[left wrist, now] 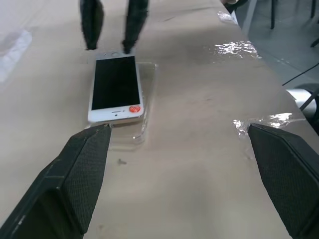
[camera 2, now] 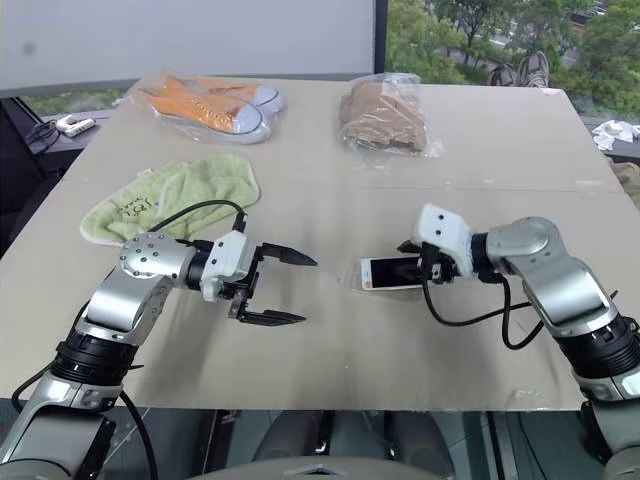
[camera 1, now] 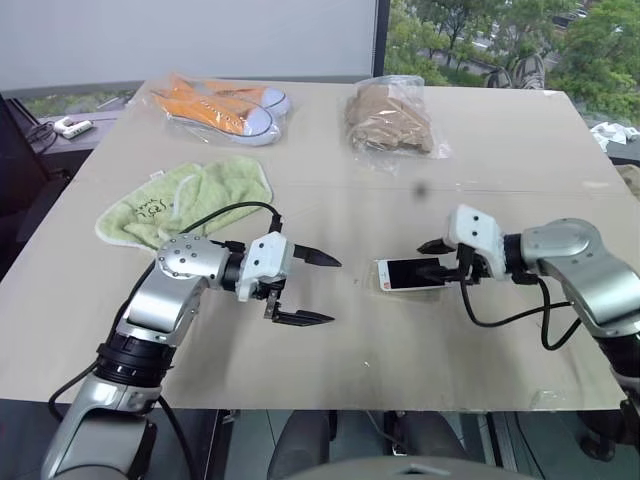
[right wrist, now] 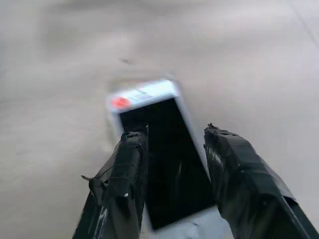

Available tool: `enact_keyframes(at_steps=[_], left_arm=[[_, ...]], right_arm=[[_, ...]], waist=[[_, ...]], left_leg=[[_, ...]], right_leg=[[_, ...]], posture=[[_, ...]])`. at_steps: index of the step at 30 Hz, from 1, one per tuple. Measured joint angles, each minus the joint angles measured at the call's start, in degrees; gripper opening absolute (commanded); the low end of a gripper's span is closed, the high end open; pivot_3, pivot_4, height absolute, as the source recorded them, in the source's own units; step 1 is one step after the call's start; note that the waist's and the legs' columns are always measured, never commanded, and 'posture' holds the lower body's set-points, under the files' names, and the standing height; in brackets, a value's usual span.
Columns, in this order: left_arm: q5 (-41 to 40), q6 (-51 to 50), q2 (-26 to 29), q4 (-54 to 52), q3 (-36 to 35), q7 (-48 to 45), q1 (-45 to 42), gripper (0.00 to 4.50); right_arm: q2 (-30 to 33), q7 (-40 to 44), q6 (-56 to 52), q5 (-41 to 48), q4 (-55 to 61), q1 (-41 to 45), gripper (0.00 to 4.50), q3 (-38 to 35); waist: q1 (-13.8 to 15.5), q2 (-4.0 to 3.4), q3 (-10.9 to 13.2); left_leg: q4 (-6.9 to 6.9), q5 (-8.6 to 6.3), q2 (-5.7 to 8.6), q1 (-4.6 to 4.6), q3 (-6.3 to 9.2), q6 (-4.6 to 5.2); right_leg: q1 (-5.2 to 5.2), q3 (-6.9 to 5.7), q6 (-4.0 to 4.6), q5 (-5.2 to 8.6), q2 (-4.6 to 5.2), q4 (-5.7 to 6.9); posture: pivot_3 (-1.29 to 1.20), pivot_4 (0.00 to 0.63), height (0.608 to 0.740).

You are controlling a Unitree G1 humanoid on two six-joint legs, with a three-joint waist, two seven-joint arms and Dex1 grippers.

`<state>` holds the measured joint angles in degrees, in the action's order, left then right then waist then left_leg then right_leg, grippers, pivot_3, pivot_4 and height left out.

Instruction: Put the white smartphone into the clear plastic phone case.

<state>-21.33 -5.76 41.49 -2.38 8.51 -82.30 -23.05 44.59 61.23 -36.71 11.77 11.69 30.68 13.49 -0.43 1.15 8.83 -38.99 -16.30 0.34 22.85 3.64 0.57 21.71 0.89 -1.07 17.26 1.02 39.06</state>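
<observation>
Phone (left wrist: 115, 88) is lying on the case (left wrist: 142, 112) mid-table, a bit skewed. Right gripper (camera 1: 443, 262) hovers half-spread over its far end; left gripper (camera 1: 309, 288) waits wide open nearby. I'd square the edges up, then press down evenly.

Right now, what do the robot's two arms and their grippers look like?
Both arms are silver-grey metal with rounded joints and black rings near the base. Each wrist carries a white block, and a black cable loops along each arm. The left gripper has two black pointed fingers with a textured inner face. The right gripper has black fingers that look wrapped in tape.
</observation>
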Motion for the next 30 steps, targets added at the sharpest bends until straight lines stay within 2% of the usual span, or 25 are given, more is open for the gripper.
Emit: enact_keyframes(at_steps=[2,3,4,13,20,30], left_arm=[[0.04,0.08,-0.03,0.53,-0.01,-0.03,-0.09,4.50],[0.09,0.09,-0.03,0.79,0.00,-0.04,-0.12,4.50],[0.11,0.16,-0.10,0.79,0.02,-0.05,-0.17,4.50],[0.76,0.58,-0.34,0.75,0.00,0.23,-0.27,4.50],[0.81,0.53,-0.27,0.64,-0.03,0.91,0.08,4.50],[0.81,0.52,-0.26,0.64,-0.03,1.18,0.11,4.50]], right_arm=[[1.59,1.95,2.44,-0.50,-2.59,0.54,3.59,0.15],[2.62,3.14,4.27,-1.52,-4.08,1.51,4.19,0.77],[3.24,4.03,5.84,-2.56,-5.28,2.57,4.43,1.56],[1.63,11.11,13.36,-7.17,-16.19,7.82,4.43,7.83],[0.71,13.97,16.19,-9.54,-16.99,8.40,4.43,9.41],[1.17,13.06,22.13,-15.28,-15.92,7.81,4.43,10.34]], waist=[[-0.03,-0.06,0.03],[-0.21,-0.07,0.04],[-0.32,-0.07,0.04],[-0.27,-0.08,0.05],[-0.32,-0.08,0.05],[-0.27,-0.09,0.05]], left_leg=[[0.01,-0.02,0.00,0.02,-0.02,0.04],[0.03,-0.03,0.00,0.02,-0.03,0.04],[0.04,-0.03,0.00,0.02,-0.03,0.04],[0.07,-0.01,-0.02,0.02,-0.04,0.01],[0.07,0.03,-0.02,0.02,-0.04,-0.05],[0.07,0.10,-0.02,0.02,-0.04,-0.18]], right_leg=[[0.01,0.01,0.00,0.00,0.00,-0.04],[0.02,0.02,0.00,0.00,0.00,-0.04],[0.02,0.02,-0.01,0.00,0.00,-0.04],[0.03,0.02,0.00,0.00,0.00,-0.06],[0.03,0.03,-0.01,0.00,0.00,-0.04],[0.03,0.02,-0.01,-0.01,0.00,-0.05]], posture=[[0.00,0.150,0.740],[0.00,0.150,0.740],[0.00,0.150,0.740],[0.00,0.150,0.740],[0.00,0.150,0.740],[0.00,0.150,0.740]])
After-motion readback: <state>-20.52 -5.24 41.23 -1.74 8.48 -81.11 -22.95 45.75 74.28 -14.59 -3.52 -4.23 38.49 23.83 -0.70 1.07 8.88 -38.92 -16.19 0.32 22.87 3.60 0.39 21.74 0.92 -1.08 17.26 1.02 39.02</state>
